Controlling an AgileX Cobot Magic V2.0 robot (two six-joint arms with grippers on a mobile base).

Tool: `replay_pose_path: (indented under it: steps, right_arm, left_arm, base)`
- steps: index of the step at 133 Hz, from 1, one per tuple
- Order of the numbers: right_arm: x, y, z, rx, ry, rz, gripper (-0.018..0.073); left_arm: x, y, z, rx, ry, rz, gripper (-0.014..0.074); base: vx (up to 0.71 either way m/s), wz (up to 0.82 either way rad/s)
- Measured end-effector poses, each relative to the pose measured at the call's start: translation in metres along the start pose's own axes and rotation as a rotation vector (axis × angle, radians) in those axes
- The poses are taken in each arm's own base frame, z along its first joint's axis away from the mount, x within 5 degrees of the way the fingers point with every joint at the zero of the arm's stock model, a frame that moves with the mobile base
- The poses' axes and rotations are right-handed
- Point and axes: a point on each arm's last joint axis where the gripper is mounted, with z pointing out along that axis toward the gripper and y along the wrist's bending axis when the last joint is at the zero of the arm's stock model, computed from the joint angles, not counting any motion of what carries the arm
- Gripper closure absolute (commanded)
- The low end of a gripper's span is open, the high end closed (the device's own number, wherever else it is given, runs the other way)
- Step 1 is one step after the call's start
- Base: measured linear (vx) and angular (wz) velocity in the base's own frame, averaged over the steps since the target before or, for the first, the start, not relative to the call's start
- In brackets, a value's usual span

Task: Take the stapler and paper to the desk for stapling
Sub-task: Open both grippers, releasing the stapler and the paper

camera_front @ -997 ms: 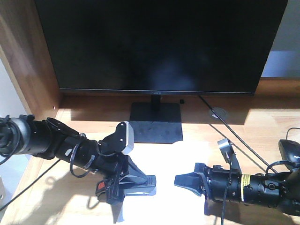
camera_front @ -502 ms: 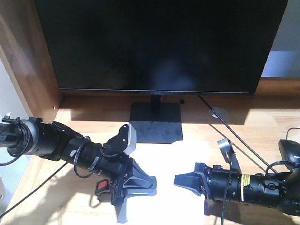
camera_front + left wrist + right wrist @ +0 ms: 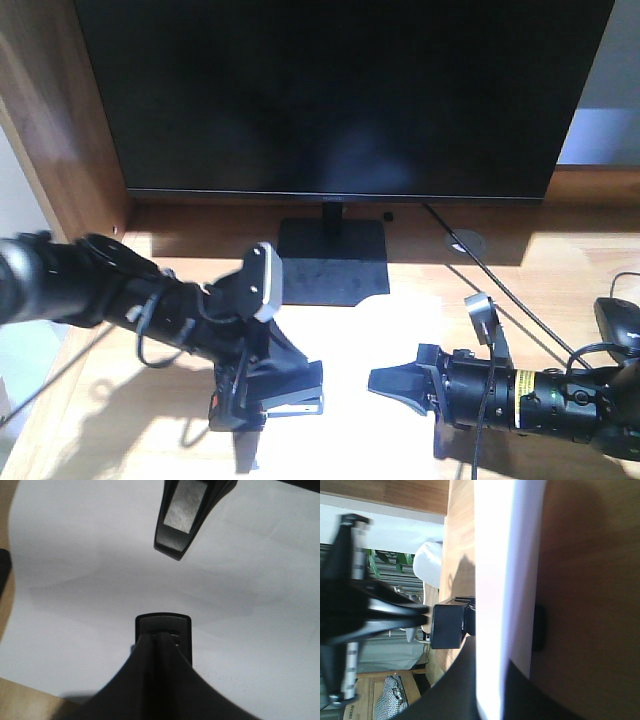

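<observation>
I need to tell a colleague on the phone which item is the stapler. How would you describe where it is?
Start at the big black monitor on the wooden desk, then look down to the white paper in front of its stand. The stapler sits at the sheet's left side, just under the left claw. It is small and black, with an orange-red patch and a metal strip.

place: office workstation
cues: monitor [image 3: 330,95] on wooden desk [image 3: 560,265], mouse [image 3: 622,322], cable grommet [image 3: 464,241] beyond the jaws
</observation>
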Motion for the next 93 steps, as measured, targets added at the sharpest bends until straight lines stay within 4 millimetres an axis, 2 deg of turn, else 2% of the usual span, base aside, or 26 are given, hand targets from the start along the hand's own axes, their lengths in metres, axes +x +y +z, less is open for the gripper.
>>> replay_pose_path:
  steps: [31, 56, 74, 93]
  right_arm:
    - [0.0, 0.0, 0.0, 0.0, 0.0, 0.0, 0.0558]
    - [0.0, 0.0, 0.0, 0.0, 0.0, 0.0, 0.0494]
    - [0.0, 0.0, 0.0, -0.001, 0.0, 0.0, 0.0366]
    - [0.0, 0.0, 0.0, -0.001, -0.004, 0.002, 0.0127]
  left_arm:
    - [-0.028, -0.006, -0.027, -0.072, -0.038, 0.088, 0.0603]
    - [-0.032, -0.007, -0.032, -0.095, -0.038, 0.103, 0.0603]
    - [-0.031, -0.007, -0.032, -0.094, -0.037, 0.087, 0.0603]
    - [-0.031, -0.007, -0.032, -0.094, -0.037, 0.055, 0.0603]
  base:
    - [0.0, 0.0]
    - [0.0, 0.0]
    - [0.0, 0.0]
    - [0.0, 0.0]
